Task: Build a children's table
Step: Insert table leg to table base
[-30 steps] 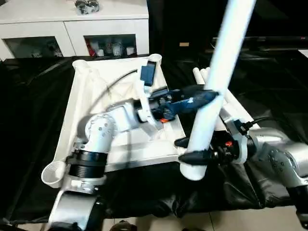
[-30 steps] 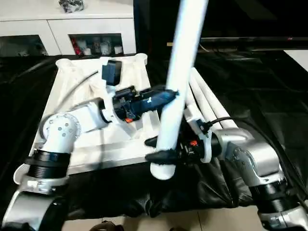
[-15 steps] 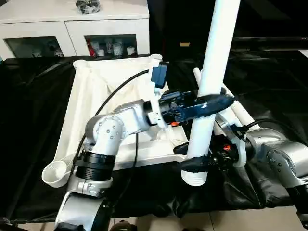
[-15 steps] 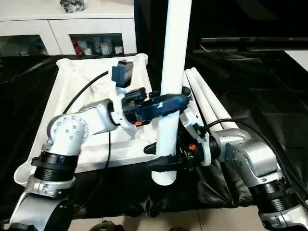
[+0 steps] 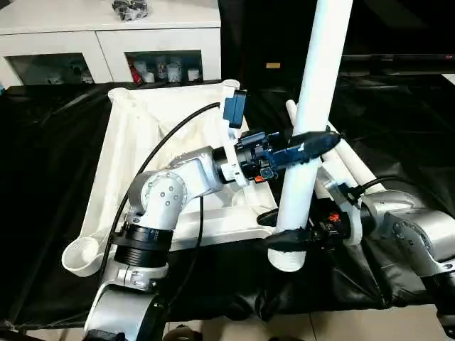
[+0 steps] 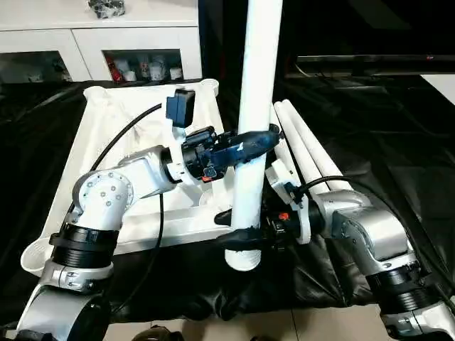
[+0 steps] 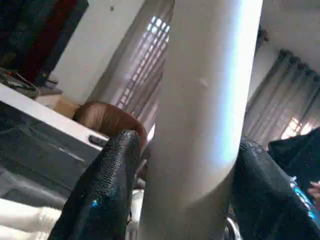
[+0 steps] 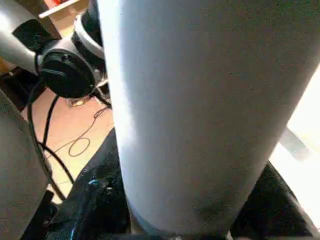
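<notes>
A long white table leg (image 5: 323, 64) stands almost upright over the near right corner of the tabletop (image 5: 135, 156). That white tabletop lies underside up, with a round corner socket (image 5: 79, 254) at its near left. My right gripper (image 5: 281, 229) is shut on the leg just above its lower end, and the leg (image 8: 190, 100) sits between its black fingers. Higher up, my left gripper (image 5: 313, 136) is closing on the leg at mid-height. Its two fingers (image 7: 107, 190) are on both sides of the tube. More white legs (image 6: 306, 138) lie side by side to the right of the tabletop.
A black sheet (image 5: 43, 177) covers the work surface under everything. At the back stands a white cabinet (image 5: 106, 39) with glass doors, and a dark low unit (image 6: 370, 64) at the back right. A pale floor (image 6: 298, 323) shows along the near edge.
The leg swung from a tilt to nearly upright. My left gripper moved right, reached around the leg and began to close on it. My right gripper kept its hold near the lower end.
</notes>
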Controlling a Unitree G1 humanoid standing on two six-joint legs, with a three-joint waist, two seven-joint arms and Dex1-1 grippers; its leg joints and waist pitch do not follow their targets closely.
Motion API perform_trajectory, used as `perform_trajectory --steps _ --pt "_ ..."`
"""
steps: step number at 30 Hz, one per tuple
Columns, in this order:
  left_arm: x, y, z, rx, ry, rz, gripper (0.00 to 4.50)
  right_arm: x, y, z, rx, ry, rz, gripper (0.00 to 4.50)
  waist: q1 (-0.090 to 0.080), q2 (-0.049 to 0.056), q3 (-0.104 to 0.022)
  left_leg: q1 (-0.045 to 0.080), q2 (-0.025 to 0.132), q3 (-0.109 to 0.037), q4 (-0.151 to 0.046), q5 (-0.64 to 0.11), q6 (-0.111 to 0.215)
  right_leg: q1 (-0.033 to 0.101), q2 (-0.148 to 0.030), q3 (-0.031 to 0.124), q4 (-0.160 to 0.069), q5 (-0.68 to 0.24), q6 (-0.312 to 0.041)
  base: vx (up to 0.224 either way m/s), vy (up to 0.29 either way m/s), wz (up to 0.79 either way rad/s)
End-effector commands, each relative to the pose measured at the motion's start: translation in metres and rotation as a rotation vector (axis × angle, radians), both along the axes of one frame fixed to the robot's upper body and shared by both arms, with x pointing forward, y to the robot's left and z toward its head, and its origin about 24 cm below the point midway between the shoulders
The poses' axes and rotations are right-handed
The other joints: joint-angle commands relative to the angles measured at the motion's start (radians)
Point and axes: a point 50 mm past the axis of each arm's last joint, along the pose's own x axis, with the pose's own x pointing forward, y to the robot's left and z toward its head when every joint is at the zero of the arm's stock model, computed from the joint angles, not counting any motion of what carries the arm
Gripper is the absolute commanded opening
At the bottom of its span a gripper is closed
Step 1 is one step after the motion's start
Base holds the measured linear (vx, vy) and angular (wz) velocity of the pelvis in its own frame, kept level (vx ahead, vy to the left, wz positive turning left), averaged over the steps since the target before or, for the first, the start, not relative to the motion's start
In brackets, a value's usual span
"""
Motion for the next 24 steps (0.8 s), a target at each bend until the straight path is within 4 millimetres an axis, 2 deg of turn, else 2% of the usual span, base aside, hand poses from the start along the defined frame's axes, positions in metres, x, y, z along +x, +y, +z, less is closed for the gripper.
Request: perform_trajectory --steps 1,2,3,5,7,8,11,16,17,18,19,20,21,22,23,24 --pt "0.005 0.006 -0.001 0.001 0.008 0.057 2.42 0.003 0.001 0.007 0.006 -0.045 0.0 1.97 0.002 -0.02 -0.08 0.012 0.072 -0.036 -0.059 -0.138 0.078 0.049 -0.068 0.048 -0.071 -0.291 -0.195 0.0 0.0 0.0" --pt "0.007 0.007 -0.001 -0.008 0.016 0.084 2.43 0.004 0.001 0.007 0.007 -0.051 -0.007 1.97 0.003 -0.017 -0.079 0.011 0.071 -0.036 -0.059 -0.138 0.078 0.049 -0.068 0.048 -0.071 -0.287 -0.196 0.0 0.0 0.0" --pt "0.01 0.008 0.0 -0.011 0.016 0.118 2.29 0.005 0.001 0.007 0.007 -0.058 -0.02 2.32 0.002 -0.019 -0.079 0.011 0.072 -0.036 -0.059 -0.143 0.078 0.049 -0.067 0.048 -0.071 -0.29 -0.195 0.0 0.0 0.0" --pt "0.013 0.009 0.0 -0.005 0.014 0.164 2.07 0.007 0.002 0.008 0.007 -0.067 -0.047 2.67 0.001 -0.021 -0.078 0.011 0.072 -0.037 -0.06 -0.151 0.072 0.05 -0.068 0.048 -0.073 -0.302 -0.192 0.0 0.0 0.0" --pt "0.013 0.01 0.0 -0.004 0.009 0.181 2.05 0.008 0.003 0.009 0.007 -0.066 -0.06 2.75 -0.002 -0.02 -0.076 0.007 0.07 -0.039 -0.061 -0.157 0.071 0.051 -0.067 0.047 -0.075 -0.317 -0.179 0.0 0.0 0.0" --pt "0.015 0.009 0.001 0.032 -0.025 0.241 2.0 0.01 0.003 0.012 0.017 -0.078 -0.105 2.87 -0.002 -0.024 -0.077 0.012 0.071 -0.038 -0.061 -0.16 0.067 0.049 -0.068 0.048 -0.077 -0.33 -0.169 0.0 0.0 0.0" --pt "0.017 0.009 0.003 0.054 -0.048 0.322 1.83 0.016 0.004 0.014 0.016 -0.122 -0.188 3.2 -0.001 -0.021 -0.078 0.013 0.073 -0.039 -0.061 -0.159 0.056 0.045 -0.068 0.047 -0.076 -0.333 -0.166 0.0 0.0 0.0" --pt "0.02 0.01 0.008 0.144 -0.15 0.517 1.82 0.028 0.01 0.012 -0.031 -0.234 -0.387 3.42 -0.003 -0.015 -0.078 0.012 0.074 -0.041 -0.064 -0.169 0.039 0.044 -0.068 0.049 -0.075 -0.318 -0.155 0.0 0.0 0.0" --pt "0.02 0.01 0.009 0.157 -0.161 0.547 1.81 0.033 0.012 0.01 -0.054 -0.251 -0.458 3.51 -0.005 -0.016 -0.078 0.011 0.073 -0.04 -0.064 -0.168 0.036 0.044 -0.067 0.048 -0.074 -0.311 -0.153 0.0 0.0 0.0" --pt "0.021 0.009 0.01 0.188 -0.193 0.605 1.81 0.04 0.013 0.008 -0.083 -0.275 -0.554 3.55 -0.005 -0.012 -0.078 0.011 0.072 -0.041 -0.065 -0.166 0.03 0.043 -0.067 0.049 -0.073 -0.306 -0.155 0.0 0.0 0.0" --pt "0.021 0.009 0.01 0.192 -0.197 0.612 1.8 0.041 0.013 0.008 -0.086 -0.277 -0.565 3.56 -0.009 -0.014 -0.077 0.008 0.075 -0.043 -0.067 -0.163 0.024 0.044 -0.067 0.049 -0.071 -0.299 -0.154 0.0 0.0 0.0" --pt "0.021 0.007 0.012 0.249 -0.251 0.692 1.8 0.052 0.016 0.004 -0.141 -0.309 -0.711 3.56 -0.012 -0.014 -0.078 0.009 0.074 -0.044 -0.067 -0.165 0.014 0.043 -0.067 0.047 -0.071 -0.301 -0.15 0.0 0.0 0.0" --pt "0.022 0.007 0.012 0.265 -0.271 0.722 1.8 0.055 0.016 0.004 -0.153 -0.32 -0.752 3.56 -0.019 -0.013 -0.078 0.01 0.068 -0.041 -0.065 -0.173 0.007 0.04 -0.064 0.048 -0.073 -0.315 -0.144 0.0 0.0 0.0" --pt "0.023 0.007 0.013 0.286 -0.285 0.769 1.8 0.059 0.018 0.002 -0.168 -0.329 -0.814 3.56 -0.018 -0.014 -0.078 0.01 0.067 -0.04 -0.066 -0.182 0.008 0.044 -0.067 0.048 -0.075 -0.324 -0.141 0.0 0.0 0.0" --pt "0.024 0.007 0.014 0.296 -0.284 0.792 1.8 0.06 0.02 0.001 -0.175 -0.329 -0.845 3.56 -0.018 -0.011 -0.078 0.015 0.069 -0.04 -0.065 -0.19 0.006 0.038 -0.067 0.05 -0.076 -0.321 -0.145 0.0 0.0 0.0" --pt "0.026 0.007 0.015 0.306 -0.286 0.844 1.8 0.062 0.027 0.001 -0.15 -0.32 -0.888 3.56 -0.018 -0.006 -0.078 0.014 0.07 -0.04 -0.066 -0.188 0.004 0.038 -0.065 0.05 -0.074 -0.309 -0.148 0.0 0.0 0.0"
